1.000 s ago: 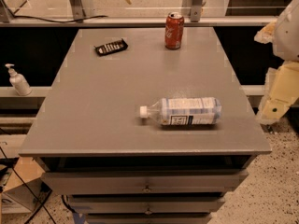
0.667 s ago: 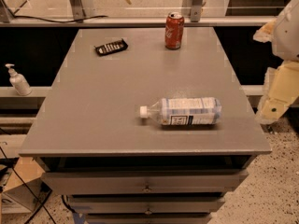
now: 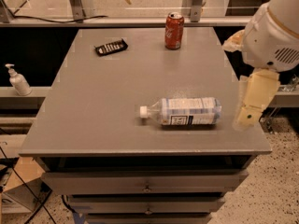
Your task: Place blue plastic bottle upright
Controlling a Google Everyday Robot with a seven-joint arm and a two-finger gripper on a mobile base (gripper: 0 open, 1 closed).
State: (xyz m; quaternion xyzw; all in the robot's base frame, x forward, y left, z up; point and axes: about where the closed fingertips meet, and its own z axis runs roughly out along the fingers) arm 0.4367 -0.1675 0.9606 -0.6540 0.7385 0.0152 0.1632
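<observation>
The blue plastic bottle (image 3: pixel 187 111) lies on its side on the grey table (image 3: pixel 103 101), near the front right. It is clear, with a pale blue-white label; its white cap points left. My gripper (image 3: pixel 246 118) hangs at the table's right edge, on the cream end of the white arm (image 3: pixel 273 36). It sits just right of the bottle's base and is apart from it.
A red soda can (image 3: pixel 174 30) stands upright at the table's back edge. A black remote-like object (image 3: pixel 111 47) lies at the back left. A white pump dispenser (image 3: pixel 17 80) stands on a ledge left of the table. Drawers are below the tabletop.
The arm and gripper have moved a little left, closer to the table's right edge and the bottle. The bottle has not moved.
</observation>
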